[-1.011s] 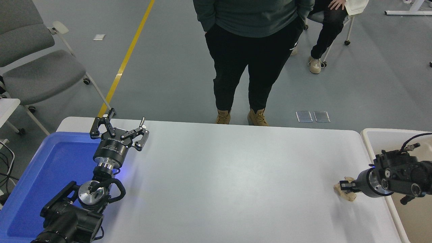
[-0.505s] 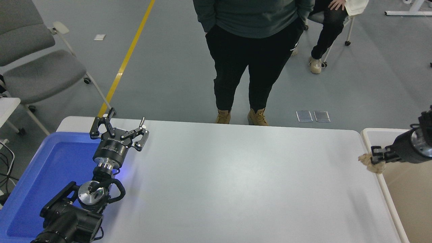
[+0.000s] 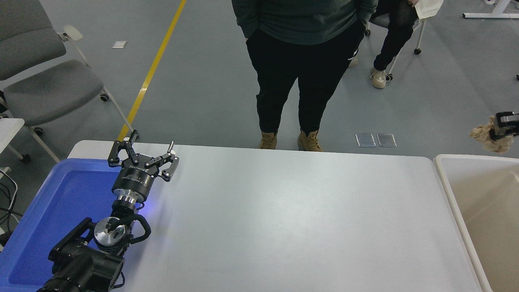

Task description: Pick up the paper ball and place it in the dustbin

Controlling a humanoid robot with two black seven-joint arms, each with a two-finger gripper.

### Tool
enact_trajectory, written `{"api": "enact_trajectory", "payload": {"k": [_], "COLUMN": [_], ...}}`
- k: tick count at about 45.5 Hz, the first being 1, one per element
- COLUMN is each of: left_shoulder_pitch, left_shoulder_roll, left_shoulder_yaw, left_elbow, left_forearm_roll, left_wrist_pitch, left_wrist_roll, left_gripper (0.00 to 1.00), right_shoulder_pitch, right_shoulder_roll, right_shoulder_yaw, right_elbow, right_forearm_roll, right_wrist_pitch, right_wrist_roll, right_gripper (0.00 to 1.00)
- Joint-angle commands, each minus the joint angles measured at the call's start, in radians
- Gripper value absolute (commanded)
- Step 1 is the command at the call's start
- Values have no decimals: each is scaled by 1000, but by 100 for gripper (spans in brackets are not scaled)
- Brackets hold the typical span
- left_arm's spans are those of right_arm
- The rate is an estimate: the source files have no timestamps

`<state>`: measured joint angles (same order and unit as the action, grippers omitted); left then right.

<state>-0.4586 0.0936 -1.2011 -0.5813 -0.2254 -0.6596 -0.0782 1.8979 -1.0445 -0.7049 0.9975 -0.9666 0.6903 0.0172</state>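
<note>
Lifted higher, right gripper [image 3: 499, 127] clamps crumpled tan paper ball [image 3: 483, 134] above cream dustbin [image 3: 442, 178].

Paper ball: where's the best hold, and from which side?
Any hold across its middle should work: the paper ball is a crumpled lump with no handle or firm edge. The right end effector already holds it that way, clamped from the right side, with most of the wad sticking out to the left, above the dustbin.
</note>
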Motion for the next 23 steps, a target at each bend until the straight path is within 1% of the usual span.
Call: {"api": "enact_trajectory", "payload": {"k": [1,2,7,11,13,16,18,21,23], "left_shoulder_pitch": [0,0,0,0,0,0,0,0,0], "left_shoulder_roll": [0,0,0,0,0,0,0,0,0], "left_shoulder_yaw": [0,0,0,0,0,0,0,0,0], "left_elbow": [0,0,0,0,0,0,0,0,0], "left_forearm_roll": [0,0,0,0,0,0,-2,-2,-2], "left_wrist_pitch": [0,0,2,0,0,2,2,2,2], "left_wrist_roll": [0,0,0,0,0,0,0,0,0], "left_gripper": [99,99,99,99,99,99,99,99,99], "right_shoulder_pitch": [-209,-290,-505,-718,-827,-940,-997,-1057,-1095], "right_shoulder_roll": [1,27,95,199,260,363,437,509,535], "right_shoulder_yaw": [28,45,131,247,310,405,464,554,617], "right_elbow": [-334,-402,-565,-712,-814,-976,-1057,-1114,-1117], "right_forearm_roll": [262,348,575,765,845,917,937,944,947], "right_wrist_pitch": [-274,-325,-438,-557,-586,-598,-601,-623,-646], "right_wrist_roll": [4,6,3,-2,-2,-3,-5,-11,-20], "right_gripper": [0,0,0,0,0,0,0,0,0]}}
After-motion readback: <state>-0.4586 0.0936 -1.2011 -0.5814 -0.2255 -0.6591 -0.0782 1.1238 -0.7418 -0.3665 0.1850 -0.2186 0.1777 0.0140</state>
